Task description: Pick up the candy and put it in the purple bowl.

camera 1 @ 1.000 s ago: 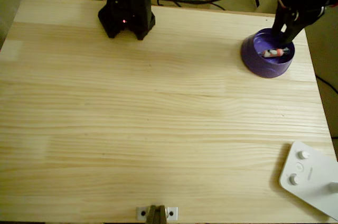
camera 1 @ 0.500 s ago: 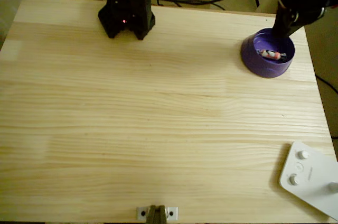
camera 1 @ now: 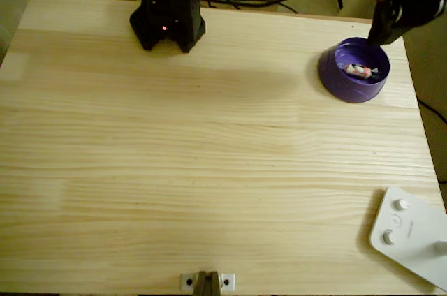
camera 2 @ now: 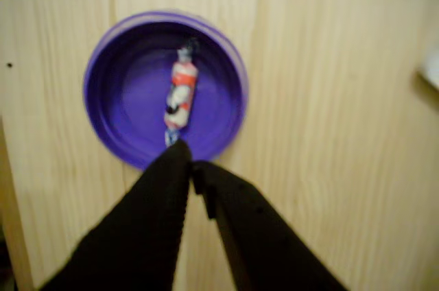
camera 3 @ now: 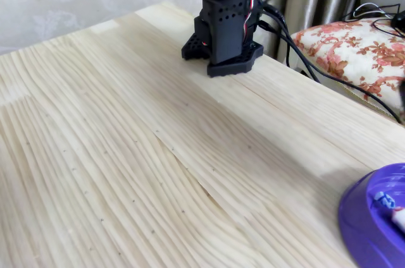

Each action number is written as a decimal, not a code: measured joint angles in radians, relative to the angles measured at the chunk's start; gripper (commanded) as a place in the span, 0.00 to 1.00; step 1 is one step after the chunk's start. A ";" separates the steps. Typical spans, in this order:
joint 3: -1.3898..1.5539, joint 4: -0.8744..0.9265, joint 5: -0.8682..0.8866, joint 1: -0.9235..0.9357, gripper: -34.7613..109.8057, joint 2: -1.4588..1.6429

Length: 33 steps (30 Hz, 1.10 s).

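Candy (camera 2: 180,93) lies on the floor of the purple bowl (camera 2: 110,123), free of anything, seen from the wrist camera just past the black fingertips. The tool (camera 2: 190,166) has its two fingers drawn together with only a thin slit between the tips, nothing held in them, and it sits above the bowl's near rim, not inside it.

A second ago the fingers reached down into the bowl right beside the sweet; half a second ago they were already higher, and now in the overhead view the tool (camera 1: 383,31) has lifted clear to the bowl's far edge, leaving the candy (camera 1: 359,70) where it dropped. That reads as release done and retreat under way, so the task looks finished bar the arm going home.

Farther off on the bench (camera 1: 209,170), a white device with knobs (camera 1: 412,237) sits at the lower right corner, well apart from the bowl. At the far side stands the arm's black base (camera 1: 167,20), which the fixed view shows too (camera 3: 223,40).
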 measured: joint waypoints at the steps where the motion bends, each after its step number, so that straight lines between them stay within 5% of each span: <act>1: 0.035 0.002 0.000 0.008 0.24 0.035; 16: 0.670 -0.123 0.018 0.218 0.24 0.525; 33: 1.269 -0.431 0.109 0.844 0.24 1.209</act>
